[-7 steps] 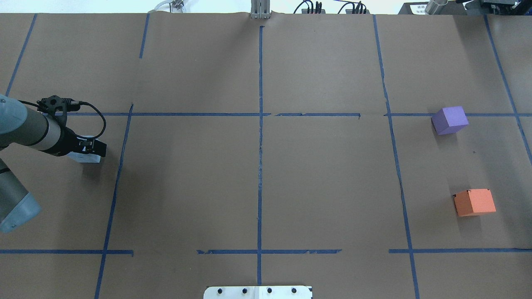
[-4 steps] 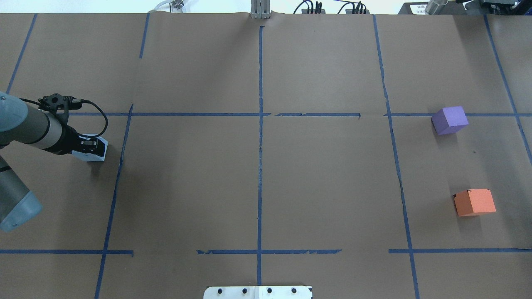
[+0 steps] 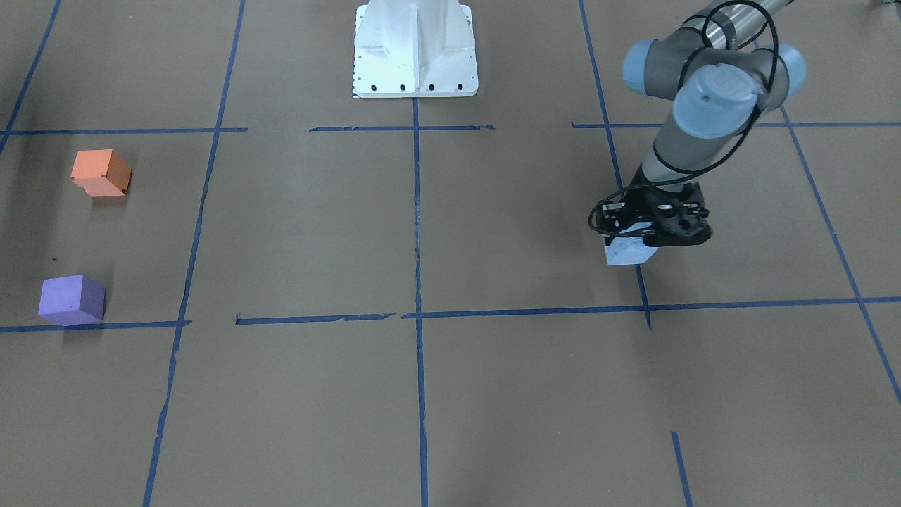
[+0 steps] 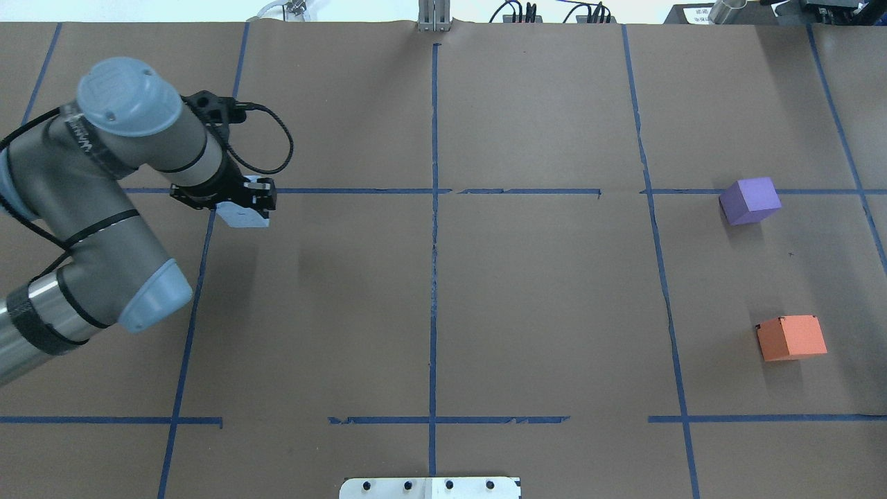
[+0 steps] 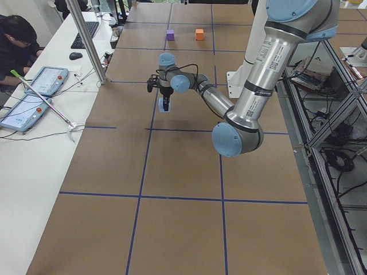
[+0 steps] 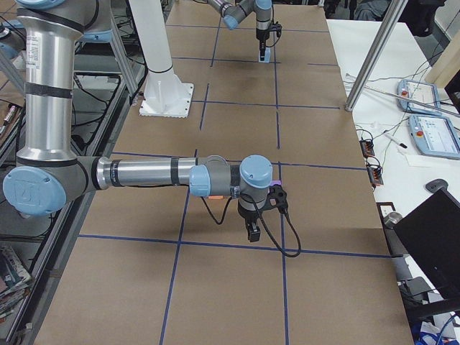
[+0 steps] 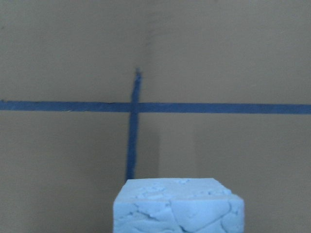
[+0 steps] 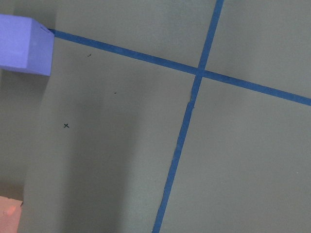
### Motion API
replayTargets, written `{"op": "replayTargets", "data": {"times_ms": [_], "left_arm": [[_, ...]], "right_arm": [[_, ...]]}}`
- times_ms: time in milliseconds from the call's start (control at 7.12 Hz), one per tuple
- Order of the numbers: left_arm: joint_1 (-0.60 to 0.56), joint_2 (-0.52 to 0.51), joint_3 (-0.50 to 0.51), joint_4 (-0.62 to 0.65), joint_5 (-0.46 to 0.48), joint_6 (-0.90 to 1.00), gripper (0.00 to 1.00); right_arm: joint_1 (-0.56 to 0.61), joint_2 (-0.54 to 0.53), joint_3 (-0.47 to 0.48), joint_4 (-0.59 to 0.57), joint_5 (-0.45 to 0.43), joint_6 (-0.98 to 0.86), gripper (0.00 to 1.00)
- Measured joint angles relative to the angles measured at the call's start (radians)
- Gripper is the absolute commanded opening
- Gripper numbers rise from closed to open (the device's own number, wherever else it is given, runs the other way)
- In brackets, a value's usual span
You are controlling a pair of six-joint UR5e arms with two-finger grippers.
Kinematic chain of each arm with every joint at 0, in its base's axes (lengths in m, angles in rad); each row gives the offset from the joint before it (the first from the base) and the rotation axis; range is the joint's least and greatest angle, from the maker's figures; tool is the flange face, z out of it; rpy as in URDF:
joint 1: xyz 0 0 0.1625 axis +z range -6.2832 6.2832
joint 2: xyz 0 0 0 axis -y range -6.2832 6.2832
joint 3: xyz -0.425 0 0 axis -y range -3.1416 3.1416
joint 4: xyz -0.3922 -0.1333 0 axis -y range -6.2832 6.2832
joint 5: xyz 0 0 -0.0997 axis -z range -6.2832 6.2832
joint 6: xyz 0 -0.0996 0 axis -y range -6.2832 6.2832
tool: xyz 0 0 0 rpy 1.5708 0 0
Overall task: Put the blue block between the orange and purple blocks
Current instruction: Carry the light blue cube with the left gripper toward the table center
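Currently left end effector (image 4: 248,206) clamped on blue block (image 4: 241,218), well apart from orange block (image 4: 791,337), purple block (image 4: 750,200).

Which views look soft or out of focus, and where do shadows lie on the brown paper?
Left wrist view: soft focus overall; the pale blue foam block is cropped at the bottom edge. Right wrist view: sharp blue tape lines, a broad dim shadow below the purple foam cube. Overhead view: even light, a short shadow by the orange foam cube.

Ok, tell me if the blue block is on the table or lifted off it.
Lifted: left gripper holds blue block above the table; its shadow falls apart.
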Motion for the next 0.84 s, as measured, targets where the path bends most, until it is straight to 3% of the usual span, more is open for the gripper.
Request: {"op": "replayTargets", "data": {"times_ms": [281,561,702,842], "left_arm": [[0.108,-0.159,0.07,0.022,0.049,-0.113,0.27],[0.205,-0.318,0.226,0.004,0.133,-0.226,0.28],[0.235,-0.367,0.299,-0.026,0.152,-0.251,0.37],[0.253,-0.388,0.347,-0.056,0.159,-0.259,0.64]], "right_arm": [[0.0,0.0,0.0,0.0,0.0,0.0,1.0],[0.0,0.0,-0.001,0.0,0.0,0.0,1.0],[0.0,0.0,-0.002,0.0,0.0,0.0,1.0],[0.0,0.0,-0.004,0.0,-0.001,0.0,1.0]]}}
